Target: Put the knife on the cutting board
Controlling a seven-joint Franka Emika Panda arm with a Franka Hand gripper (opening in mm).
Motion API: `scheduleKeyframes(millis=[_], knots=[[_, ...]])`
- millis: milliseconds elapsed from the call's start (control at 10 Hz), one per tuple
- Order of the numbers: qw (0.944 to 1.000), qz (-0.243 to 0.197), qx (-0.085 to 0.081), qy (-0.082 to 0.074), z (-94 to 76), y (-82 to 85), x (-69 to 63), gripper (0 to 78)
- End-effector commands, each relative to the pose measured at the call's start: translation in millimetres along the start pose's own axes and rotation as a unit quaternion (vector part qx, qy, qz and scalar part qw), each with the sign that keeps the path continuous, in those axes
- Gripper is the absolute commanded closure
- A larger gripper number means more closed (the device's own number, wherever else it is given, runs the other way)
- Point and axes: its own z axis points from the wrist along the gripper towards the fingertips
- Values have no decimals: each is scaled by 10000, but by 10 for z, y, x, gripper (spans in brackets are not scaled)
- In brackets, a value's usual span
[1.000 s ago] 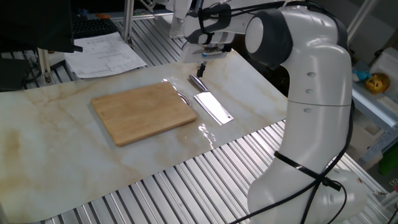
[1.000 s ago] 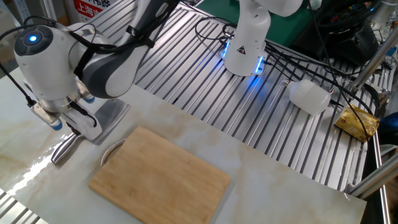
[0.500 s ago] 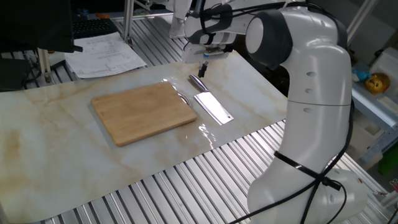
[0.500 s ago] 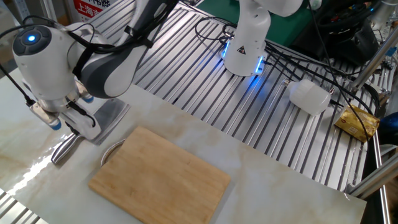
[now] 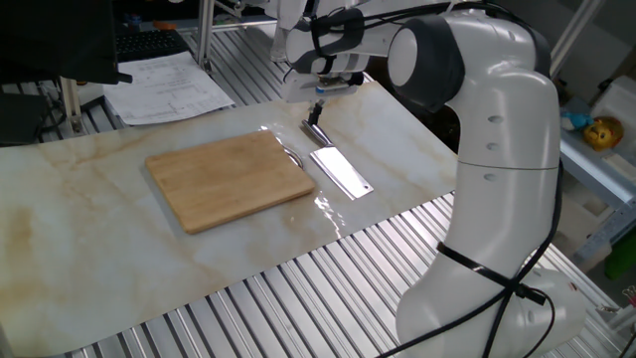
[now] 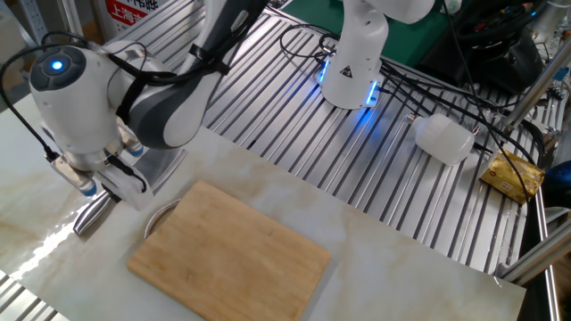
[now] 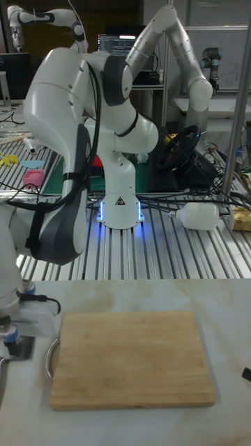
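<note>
Now approaching: gripper (image 5: 319,100) over the knife (image 5: 336,164) handle, jaw state impossible to tell.

The knife (image 5: 336,164) lies flat on the marble table (image 5: 89,229), just beside the right edge of the cutting board (image 5: 230,179), handle pointing away from the board's near corner. The gripper (image 5: 319,95) hangs above the handle end (jaw spacing unclear). Papers (image 5: 167,87) lie beyond the board.
</note>
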Motion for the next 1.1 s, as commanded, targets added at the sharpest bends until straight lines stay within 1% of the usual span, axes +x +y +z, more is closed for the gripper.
scheduleKeyframes(millis=[100, 200, 400, 600, 800, 1000, 1100], knots=[[9996, -271, -76, -9, 11, -469, -169, 776], [9996, -275, -75, 5, 8, -493, -173, 776], [9996, -272, -61, 88, 44, -652, -190, 776], [9996, -236, -57, 110, 61, -663, -161, 776], [9995, -300, -63, 111, 93, -658, -147, 776], [9993, -343, -102, 77, 149, -612, -131, 776], [9994, -331, -87, 75, 140, -562, -119, 776]])
